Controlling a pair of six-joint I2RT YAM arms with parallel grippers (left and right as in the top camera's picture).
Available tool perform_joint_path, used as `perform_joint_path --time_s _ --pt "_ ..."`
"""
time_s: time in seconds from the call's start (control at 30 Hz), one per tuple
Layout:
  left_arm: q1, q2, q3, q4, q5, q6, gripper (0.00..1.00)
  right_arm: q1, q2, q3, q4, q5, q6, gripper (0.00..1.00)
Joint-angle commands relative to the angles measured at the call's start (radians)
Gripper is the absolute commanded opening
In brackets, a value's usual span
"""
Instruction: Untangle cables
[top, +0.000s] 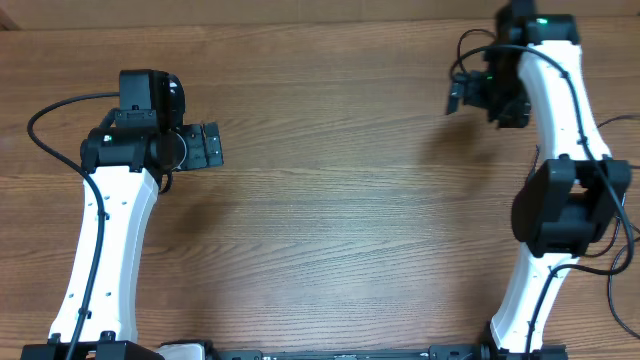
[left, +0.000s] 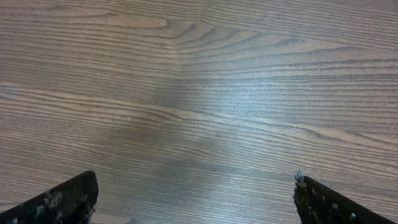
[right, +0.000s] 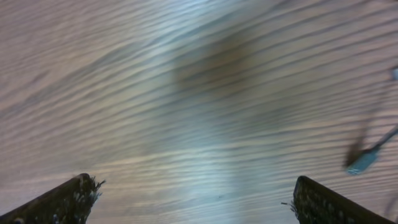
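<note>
Black cables show on the wooden table (top: 340, 220) at the far right in the overhead view. In the right wrist view a blurred thin dark cord with a small bluish plug end (right: 365, 159) shows at the right edge, outside the fingers. I cannot tell whether it lies on the table or hangs. My left gripper (top: 211, 146) is open and empty at the left, over bare wood (left: 196, 199). My right gripper (top: 455, 96) is open and empty at the far right, also over bare wood (right: 196, 199).
The white left arm (top: 105, 230) reaches up from the front left and the white right arm (top: 560, 130) from the front right. Thicker black arm wires loop beside each arm (top: 50, 115) (top: 625, 250).
</note>
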Motion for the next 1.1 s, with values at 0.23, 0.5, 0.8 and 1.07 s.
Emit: perform_joint_path --time_s 0.23,0.5,0.8,1.07 --pt "0.010 -0.017 0.000 -0.001 0.008 0.015 1.00 0.176 -0.038 0.006 -0.005 -0.064 -0.001 1.00" --pt "0.010 -0.017 0.000 -0.001 0.008 0.015 1.00 0.233 -0.038 0.006 0.006 -0.095 -0.001 1.00" --pt "0.010 -0.017 0.000 -0.001 0.008 0.015 1.00 0.236 -0.038 0.006 0.071 -0.095 -0.002 1.00" --pt "0.010 -0.017 0.000 -0.001 0.008 0.015 1.00 0.236 -0.038 0.006 0.089 -0.095 -0.002 1.00"
